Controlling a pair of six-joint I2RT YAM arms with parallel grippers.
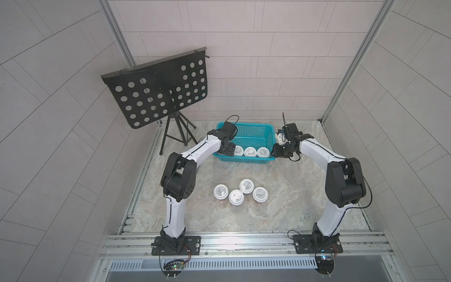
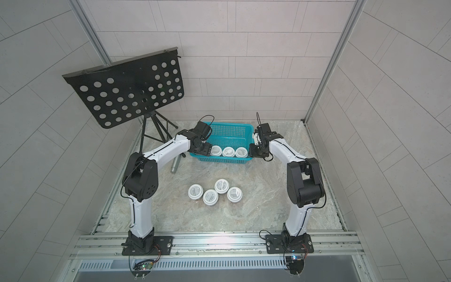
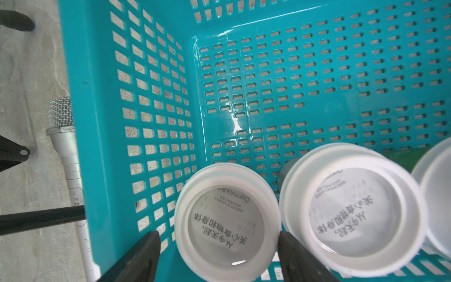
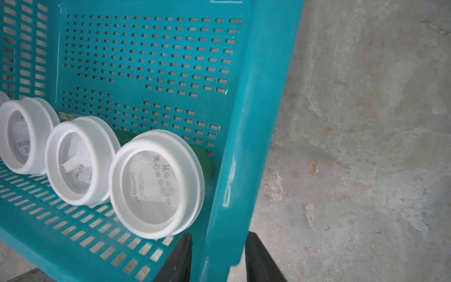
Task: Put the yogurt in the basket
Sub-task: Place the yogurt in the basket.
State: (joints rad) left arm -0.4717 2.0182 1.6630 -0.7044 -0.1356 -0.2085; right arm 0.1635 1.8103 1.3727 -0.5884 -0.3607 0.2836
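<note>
Teal plastic formed the basket (image 1: 245,160), which stood at the far middle of the marble-patterned table (image 1: 280,200), between the two arms. At least three yogurt cups (image 1: 250,151) sat in a row along its near wall, lids facing up; in both top views the left gripper (image 3: 218,235) hid whatever lay further left. This gripper hung inside the basket over the cup nearest the left wall and was released: its fingers (image 3: 144,256) flanked the lid, one clear of it and the other just beside the rim. The right gripper (image 4: 219,235) was clamped on the basket's right wall, with one finger inside and one outside. Four more yogurt cups stood clustered on the table, nearer the arm bases and well apart from the basket. A grey microphone (image 3: 64,136) lay on the table just outside the basket's left wall. A black perforated music stand (image 1: 158,92) stood at the far left.
</note>
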